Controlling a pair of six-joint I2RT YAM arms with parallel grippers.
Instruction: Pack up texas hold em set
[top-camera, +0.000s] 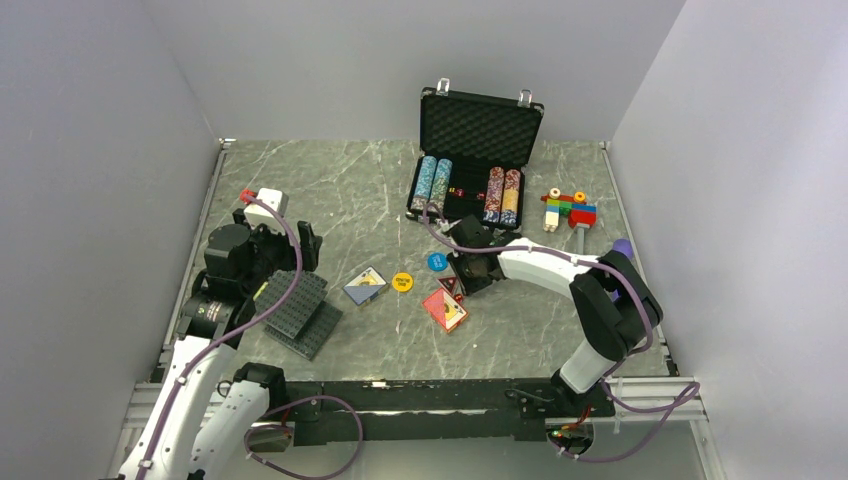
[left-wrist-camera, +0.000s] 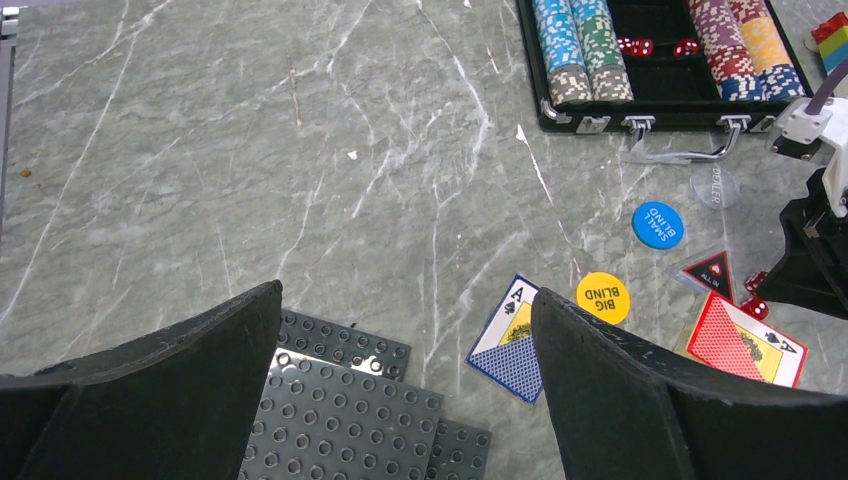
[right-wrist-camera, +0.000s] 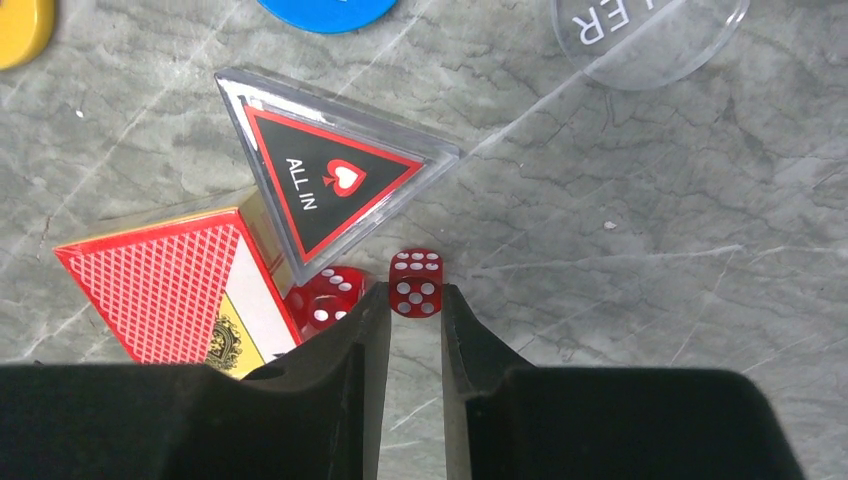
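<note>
Partly between right jaws' tips, red die (right-wrist-camera: 416, 283), pinched

Translucent red die (right-wrist-camera: 417, 283), white pips, right between the right gripper's (right-wrist-camera: 415, 305) black fingers (right-wrist-camera: 350, 370). Just left of the tips, a second die (right-wrist-camera: 325, 297), same red, and a deck (right-wrist-camera: 165, 290) in red lattice print with a yellow face. Ahead, the triangle button (right-wrist-camera: 325, 175): black, red border, white lettering. Farther out, blue button (right-wrist-camera: 325, 8), yellow button (right-wrist-camera: 20, 30). Grey table (right-wrist-camera: 650, 250), pale veins.
</note>
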